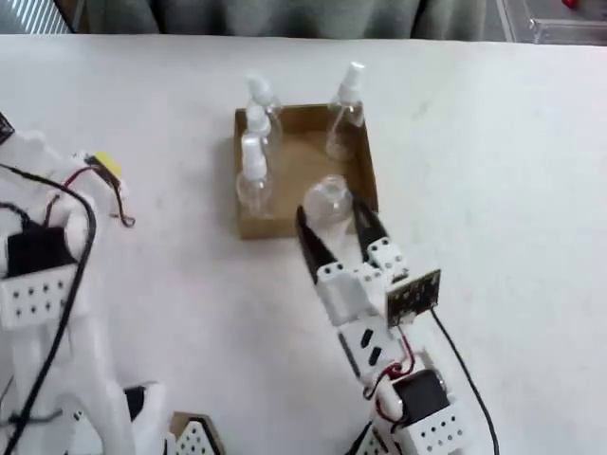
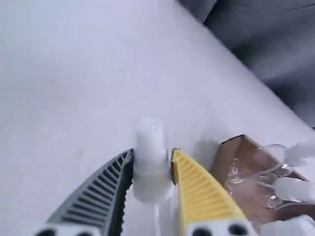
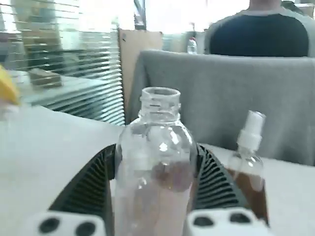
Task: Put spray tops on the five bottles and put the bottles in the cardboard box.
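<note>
Now, step in hand: four bottles are capped and one is bare, so I'd judge that fitting the last top is the job.
Open bottle (image 3: 152, 162): upright, neck bare, at the front right corner of the cardboard box (image 1: 285, 227); I can't tell whether it rests on anything.
Right gripper (image 3: 155, 150): black jaws closed around the bottle's body, below the shoulder.
Spray top (image 2: 150, 147): nipped between the grey and yellow fingers of the left gripper (image 2: 151, 155), over bare table (image 1: 493, 142), with the box off to one side.
Gap: the left arm sits at the table's left side, well apart from the bottle.
Capped bottles (image 1: 254, 175): three along the box's left wall, one at its far right corner.
Doing it well: bring the top directly above the neck and keep both plumb. Lower it gently, then twist while the right grip holds firm.
Watch for: a tilted top cross-threading, or the bottle spinning in the jaws.
</note>
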Robot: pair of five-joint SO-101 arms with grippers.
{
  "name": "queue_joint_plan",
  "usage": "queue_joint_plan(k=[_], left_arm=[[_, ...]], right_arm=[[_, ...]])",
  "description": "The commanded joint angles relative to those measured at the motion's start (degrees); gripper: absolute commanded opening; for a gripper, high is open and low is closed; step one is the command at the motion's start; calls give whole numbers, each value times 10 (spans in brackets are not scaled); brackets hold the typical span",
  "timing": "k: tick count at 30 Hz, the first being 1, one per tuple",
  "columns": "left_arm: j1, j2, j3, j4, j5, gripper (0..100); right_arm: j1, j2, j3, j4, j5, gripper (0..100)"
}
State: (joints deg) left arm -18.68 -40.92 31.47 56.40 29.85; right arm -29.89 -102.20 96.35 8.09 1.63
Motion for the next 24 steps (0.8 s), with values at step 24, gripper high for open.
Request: queue_joint_plan(k=[24], left_arm=[[228,-284,-52,-276,-165,23]], right_arm=[[-240,36,5,-49,17,19]])
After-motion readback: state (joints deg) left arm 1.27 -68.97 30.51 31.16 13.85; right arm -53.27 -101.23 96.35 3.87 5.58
